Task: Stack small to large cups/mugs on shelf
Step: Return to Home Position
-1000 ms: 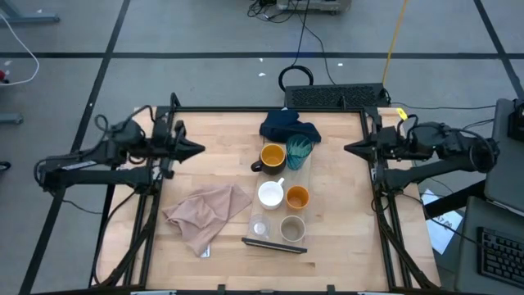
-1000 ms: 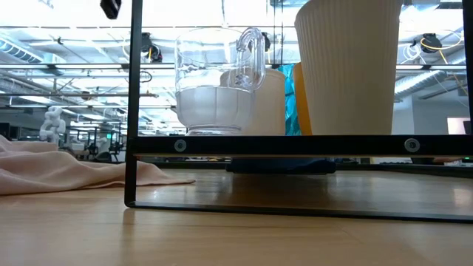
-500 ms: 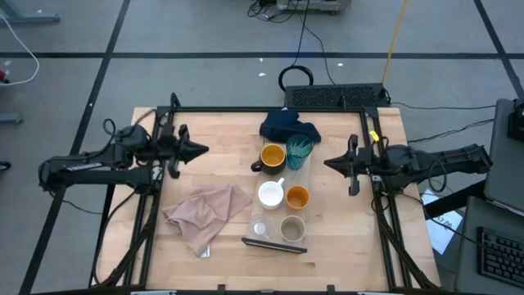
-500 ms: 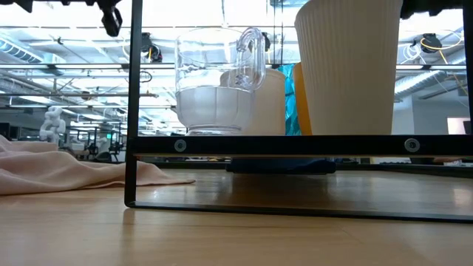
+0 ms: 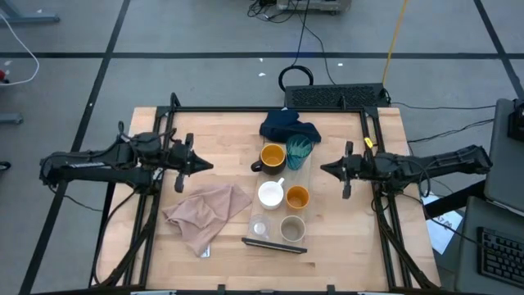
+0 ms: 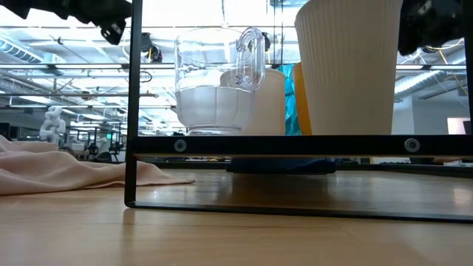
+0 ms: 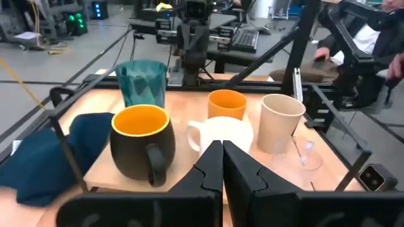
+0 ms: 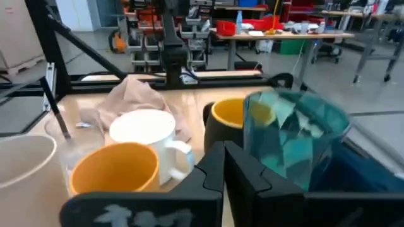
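On the shelf (image 5: pixel 278 213), a raised board on a black frame (image 6: pixel 295 145), stand the cups: dark yellow-lined mug (image 5: pixel 273 156), teal tumbler (image 5: pixel 299 151), white mug (image 5: pixel 271 194), orange cup (image 5: pixel 297 197), clear cup (image 5: pixel 260 227) and beige cup (image 5: pixel 293 228). My left gripper (image 5: pixel 211 166) hangs shut to the left of the shelf, pointing at the mugs and touching nothing. My right gripper (image 5: pixel 322 170) hangs shut to the right of the shelf, pointing at them and touching nothing. The shut fingers show in the wrist views too: left gripper (image 7: pixel 222 157), right gripper (image 8: pixel 224 164).
A crumpled pink cloth (image 5: pixel 209 213) lies on the table left of the shelf, below my left gripper. A dark blue cloth (image 5: pixel 289 127) lies at the shelf's far end. Black frame posts stand along both sides of the table.
Both arms have come down and moved inward toward the shelf, staying shut. My right gripper has gone toward the table's left and near edge. My left gripper has gone a little right and nearer. In the low view both arms now enter from the top. The cups have kept still.
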Controlling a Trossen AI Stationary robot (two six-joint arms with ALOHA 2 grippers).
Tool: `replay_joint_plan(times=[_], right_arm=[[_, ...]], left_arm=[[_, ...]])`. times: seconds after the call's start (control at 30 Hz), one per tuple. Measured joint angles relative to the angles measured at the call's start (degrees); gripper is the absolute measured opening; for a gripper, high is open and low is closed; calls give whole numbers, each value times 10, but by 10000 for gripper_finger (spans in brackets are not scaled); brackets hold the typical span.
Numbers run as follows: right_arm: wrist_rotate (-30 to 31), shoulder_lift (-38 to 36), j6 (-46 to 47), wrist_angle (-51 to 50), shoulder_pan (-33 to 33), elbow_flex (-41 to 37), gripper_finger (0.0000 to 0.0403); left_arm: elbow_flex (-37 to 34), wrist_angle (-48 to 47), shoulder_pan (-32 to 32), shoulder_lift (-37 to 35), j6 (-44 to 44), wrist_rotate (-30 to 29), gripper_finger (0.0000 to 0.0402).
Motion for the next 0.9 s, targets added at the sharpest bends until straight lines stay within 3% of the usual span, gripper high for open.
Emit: replay_joint_plan(times=[0.1, 0.23, 0.5, 0.7, 0.9], right_arm=[[-41, 0, 7, 36, 1, -28, 0], [-118, 0, -14, 126, 1, -58, 0], [-178, -2, -23, 177, 0, -112, 0], [-180, -7, -33, 263, -10, -157, 0], [-181, -8, -29, 336, -30, -200, 0]], left_arm=[[-38, 73, -8, 2, 26, 41, 5], [-110, 284, -19, 1, 42, 145, 6], [-214, 429, -30, 2, 20, 138, 6], [-235, 422, -39, 2, 67, 138, 6], [-288, 484, -41, 2, 62, 142, 5]])
